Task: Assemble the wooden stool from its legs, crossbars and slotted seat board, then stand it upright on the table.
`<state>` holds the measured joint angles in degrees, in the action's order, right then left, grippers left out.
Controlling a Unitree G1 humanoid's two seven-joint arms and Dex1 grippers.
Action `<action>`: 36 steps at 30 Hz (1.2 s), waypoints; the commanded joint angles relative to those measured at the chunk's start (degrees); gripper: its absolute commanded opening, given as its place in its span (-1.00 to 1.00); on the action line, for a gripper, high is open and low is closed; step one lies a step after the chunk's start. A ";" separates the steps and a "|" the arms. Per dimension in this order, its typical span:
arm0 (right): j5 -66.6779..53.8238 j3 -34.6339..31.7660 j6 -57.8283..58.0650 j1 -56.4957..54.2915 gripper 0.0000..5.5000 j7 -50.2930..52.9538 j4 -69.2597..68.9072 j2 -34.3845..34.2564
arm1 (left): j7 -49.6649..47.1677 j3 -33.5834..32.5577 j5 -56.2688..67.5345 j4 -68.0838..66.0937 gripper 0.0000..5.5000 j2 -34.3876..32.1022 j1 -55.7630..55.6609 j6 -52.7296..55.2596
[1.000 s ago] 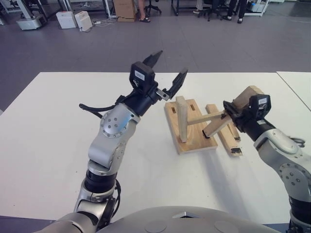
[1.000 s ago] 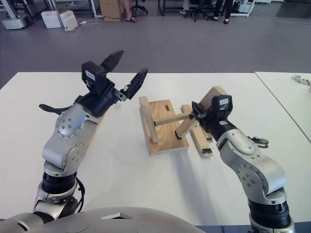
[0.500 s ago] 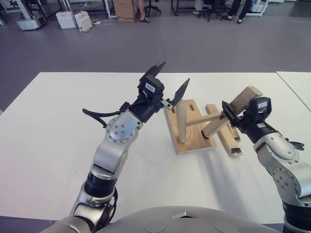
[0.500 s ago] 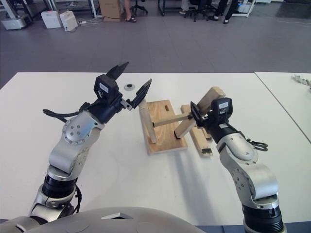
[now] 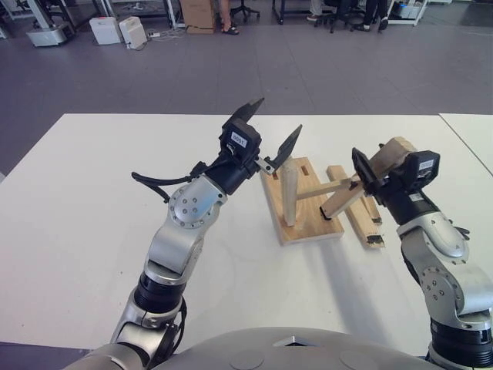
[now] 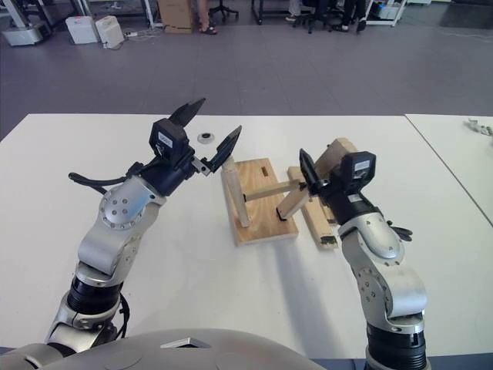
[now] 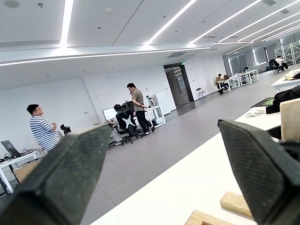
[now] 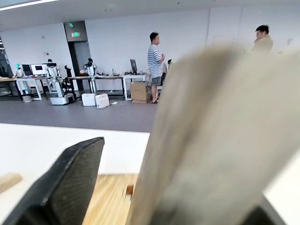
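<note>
Just over the left edge of the seat board (image 5: 308, 229), the left jaws gape wide and hold nothing, their tips close beside the top of the upright leg (image 5: 289, 193) standing on that board. The right jaws, off the board's right edge, are clamped round a tilted leg (image 5: 340, 200) whose lower end sits at that edge. A thin crossbar (image 5: 322, 187) joins the two legs. All are pale, smooth, square-cut wood. The board is flat and rectangular, with a slot (image 6: 264, 163) near its far end. Beside the board's right side another wooden piece (image 5: 360, 220) lies flat on the white bench (image 5: 77, 193).
</note>
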<state>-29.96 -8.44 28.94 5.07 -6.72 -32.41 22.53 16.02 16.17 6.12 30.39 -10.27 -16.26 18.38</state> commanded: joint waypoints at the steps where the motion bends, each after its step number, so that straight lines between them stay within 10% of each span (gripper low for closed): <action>1: 7.12 5.60 7.17 3.56 0.13 -0.04 6.03 4.05 | 1.11 1.06 -1.02 -2.05 0.51 -0.66 0.72 1.80; 26: 0.98 12.12 5.40 3.86 0.13 -9.93 -4.05 5.15 | 0.68 8.68 -9.78 -7.66 0.51 -1.96 5.30 -3.24; 36: -25.31 -10.79 5.11 -8.00 0.13 -12.43 -3.57 5.47 | 3.21 -2.38 4.44 2.47 0.51 0.29 -2.45 0.50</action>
<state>-49.56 -15.82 33.63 1.40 -16.18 -34.24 24.84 18.27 16.39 7.98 32.03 -9.74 -15.72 16.44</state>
